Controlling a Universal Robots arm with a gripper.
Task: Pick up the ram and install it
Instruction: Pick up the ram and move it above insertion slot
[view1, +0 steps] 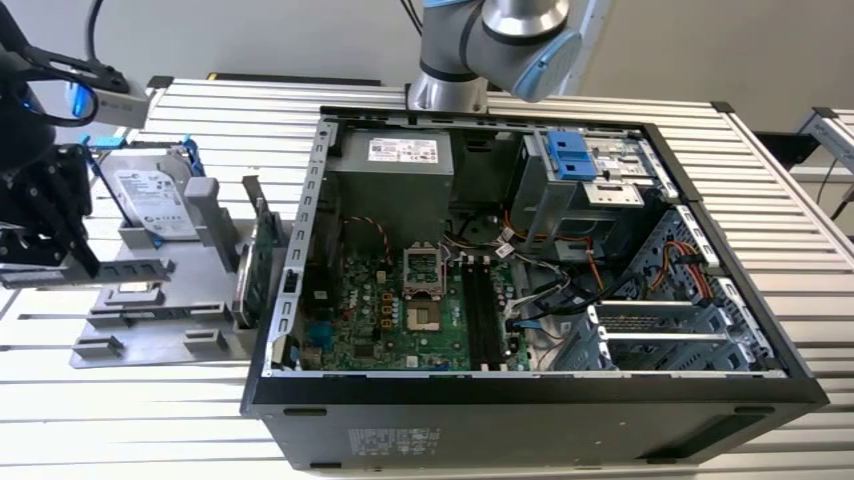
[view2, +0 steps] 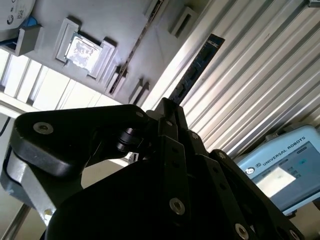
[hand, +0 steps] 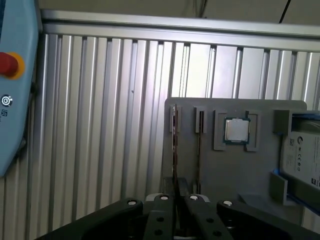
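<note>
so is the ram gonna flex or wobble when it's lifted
Probably stiff: the ram juts straight out of the tool without sagging. Likely light, being so thin edge-on in the first wrist view. Possibly fragile, as a bare circuit board.

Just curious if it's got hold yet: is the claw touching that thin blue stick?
Touching. In the second wrist view the blue stick runs straight out from between the tips of the claw, which close on its near end with no gap.
</note>
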